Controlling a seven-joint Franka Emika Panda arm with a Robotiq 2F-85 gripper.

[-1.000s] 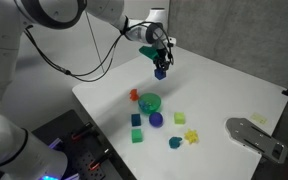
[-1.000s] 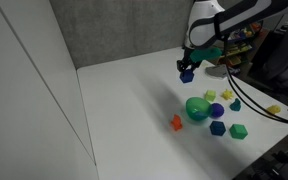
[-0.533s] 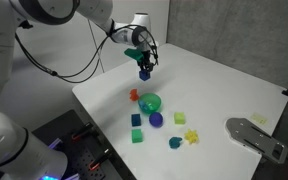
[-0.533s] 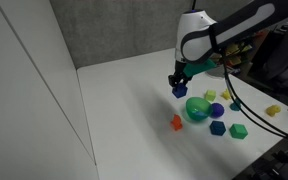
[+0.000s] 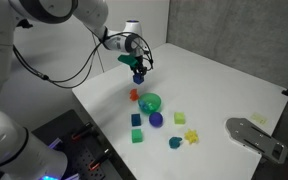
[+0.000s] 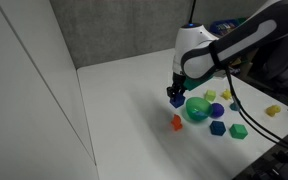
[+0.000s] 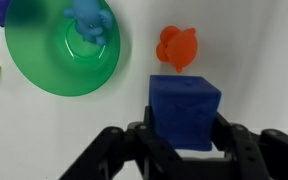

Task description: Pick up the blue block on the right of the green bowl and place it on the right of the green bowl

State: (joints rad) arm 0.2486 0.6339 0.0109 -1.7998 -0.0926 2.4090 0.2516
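Wrist view, jaws clamped on one blue block (image 7: 185,112), one green bowl (image 7: 42,62), one orange piece (image 7: 176,47).

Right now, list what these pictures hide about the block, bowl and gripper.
- Wrist view: the blue block hides where the gripper meets it, and the table beneath.
- Wrist view: the top edge cuts off the green bowl.
- Both exterior views: the block's gap to the table is plain to see.
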